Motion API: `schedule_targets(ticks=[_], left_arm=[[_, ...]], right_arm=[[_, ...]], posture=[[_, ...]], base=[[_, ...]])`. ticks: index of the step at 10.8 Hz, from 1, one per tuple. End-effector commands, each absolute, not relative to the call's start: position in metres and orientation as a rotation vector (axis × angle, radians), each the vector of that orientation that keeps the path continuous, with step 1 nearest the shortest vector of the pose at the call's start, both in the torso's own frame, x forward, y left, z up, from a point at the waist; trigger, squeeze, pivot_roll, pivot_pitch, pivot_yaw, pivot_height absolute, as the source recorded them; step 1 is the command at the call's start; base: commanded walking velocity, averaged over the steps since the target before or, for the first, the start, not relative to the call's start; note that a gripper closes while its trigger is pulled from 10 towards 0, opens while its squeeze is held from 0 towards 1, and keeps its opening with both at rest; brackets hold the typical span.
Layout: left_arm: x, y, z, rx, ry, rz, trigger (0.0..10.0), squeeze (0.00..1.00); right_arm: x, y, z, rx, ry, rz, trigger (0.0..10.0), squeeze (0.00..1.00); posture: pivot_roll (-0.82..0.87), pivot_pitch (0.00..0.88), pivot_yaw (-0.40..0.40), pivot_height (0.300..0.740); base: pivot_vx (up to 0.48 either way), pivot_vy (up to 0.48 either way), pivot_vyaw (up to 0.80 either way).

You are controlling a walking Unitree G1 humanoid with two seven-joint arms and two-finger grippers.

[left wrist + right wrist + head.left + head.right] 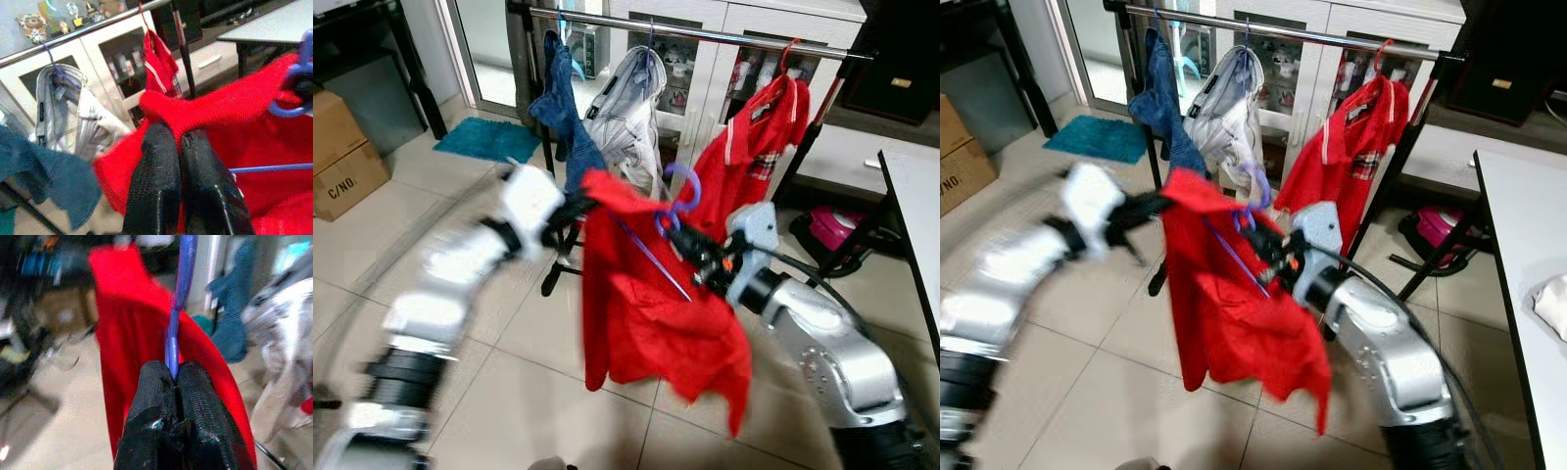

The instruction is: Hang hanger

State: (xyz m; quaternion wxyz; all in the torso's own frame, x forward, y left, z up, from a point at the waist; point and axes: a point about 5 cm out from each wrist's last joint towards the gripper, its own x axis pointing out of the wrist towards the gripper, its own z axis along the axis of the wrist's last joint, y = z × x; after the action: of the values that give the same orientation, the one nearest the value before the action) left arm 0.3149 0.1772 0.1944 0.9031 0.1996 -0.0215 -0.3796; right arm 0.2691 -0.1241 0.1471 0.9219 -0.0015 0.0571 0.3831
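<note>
cardboard box (342,157) against the far-left wall, teal mat (489,139) on the tiled floor beyond it. blurred left arm reaching in from the lower left, left gripper (576,208) pinched tight on the upper left corner of the red garment (656,313), both black fingers (161,186) pressed together with red cloth bunched between them in the left wrist view. red garment draped on the purple hanger (677,201) and held up in mid-air between the two arms, in front of and below the clothes rail (705,34), not yet on it. purple hook curling upward near the middle of the scene, thin purple bar slanting down across the red cloth. right gripper (690,250) clamped shut on the hanger just below the hook, purple stem (177,308) rising from between the closed fingertips in the right wrist view, red cloth hanging behind. above, along the rail: blue denim piece (563,108) at the left, silver-white jacket (631,103) in the middle, red polo shirt (754,147) on a red hook at the right. white glass-door cabinet (705,69) behind the rail. right arm entering from the lower right. pink bag (822,227) on the floor under the rack's slanted legs, white table (915,215) along the right edge.
</note>
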Motion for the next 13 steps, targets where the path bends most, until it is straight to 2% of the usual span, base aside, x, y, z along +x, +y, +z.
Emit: schedule_targets(ticks=[1,2,4,7,9,11,13], left_arm=[[0.316,0.188,0.215,0.423,-0.092,-0.754,0.0,0.0],[0.321,0.204,0.226,0.486,-0.088,-0.678,0.0,0.0],[0.335,0.244,0.249,0.627,-0.1,-0.415,0.0,0.0],[0.338,0.274,0.249,0.805,0.012,-0.301,0.0,0.0],[0.342,0.304,0.247,0.75,0.025,-0.127,0.0,0.0],[0.343,0.32,0.248,0.658,-0.016,-0.008,0.0,0.0],[0.345,0.307,0.236,0.583,-0.007,-0.143,0.0,0.0]], right_arm=[[0.267,-0.13,0.145,-0.018,0.132,0.796,0.0,0.0],[0.263,-0.131,0.146,-0.028,0.135,0.839,0.0,0.0],[0.253,-0.135,0.148,-0.04,0.145,0.949,0.0,0.0],[0.25,-0.141,0.159,0.052,0.1,0.987,0.0,0.0],[0.248,-0.146,0.164,0.147,0.071,0.998,0.0,0.0],[0.246,-0.15,0.163,0.179,0.072,1.003,0.0,0.0],[0.253,-0.147,0.168,0.218,0.036,0.94,0.0,0.0]], posture=[[-0.06,0.0,-0.025,0.74],[-0.06,0.0,-0.023,0.74],[-0.06,0.0,-0.021,0.74],[-0.06,0.0,-0.011,0.74],[-0.06,0.0,-0.018,0.74],[-0.06,0.0,-0.021,0.74],[-0.06,0.0,-0.018,0.74]], base=[[0.0,0.0,0.0],[0.0,0.0,0.0],[0.0,0.0,0.0],[0.0,0.0,0.0],[0.0,0.0,0.0],[0.0,0.0,0.0],[0.0,0.0,0.0]])
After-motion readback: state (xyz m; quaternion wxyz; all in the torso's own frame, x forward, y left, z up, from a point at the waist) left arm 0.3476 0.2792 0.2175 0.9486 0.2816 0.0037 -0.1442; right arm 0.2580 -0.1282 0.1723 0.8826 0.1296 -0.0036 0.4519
